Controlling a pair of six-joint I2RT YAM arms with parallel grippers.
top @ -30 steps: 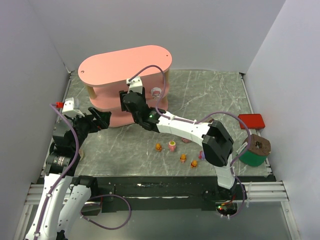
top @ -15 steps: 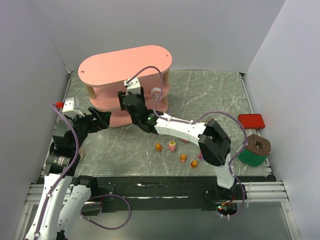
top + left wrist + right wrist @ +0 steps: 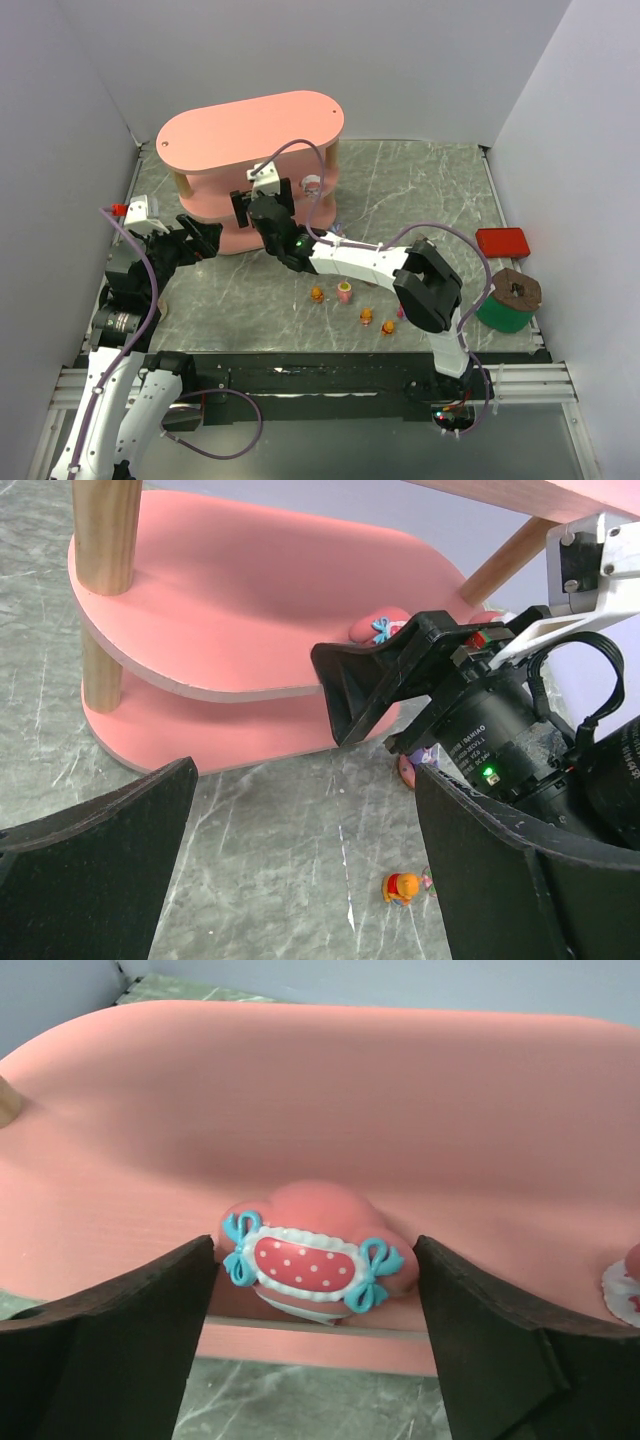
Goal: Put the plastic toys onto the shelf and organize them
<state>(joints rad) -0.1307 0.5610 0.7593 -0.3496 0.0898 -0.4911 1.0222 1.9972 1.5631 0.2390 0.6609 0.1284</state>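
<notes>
The right gripper (image 3: 314, 1282) is reaching into the shelf (image 3: 250, 130), its fingers (image 3: 110, 1340) closely flanking a pink-white toy (image 3: 310, 1245) that is sitting at the front edge of the middle tier. Whether they are pressing it or standing just clear cannot be told. The left gripper (image 3: 300, 880) is hovering near the shelf's left end, fingers spread wide apart. Three orange bears (image 3: 366, 317) are lying on the table (image 3: 420, 190).
</notes>
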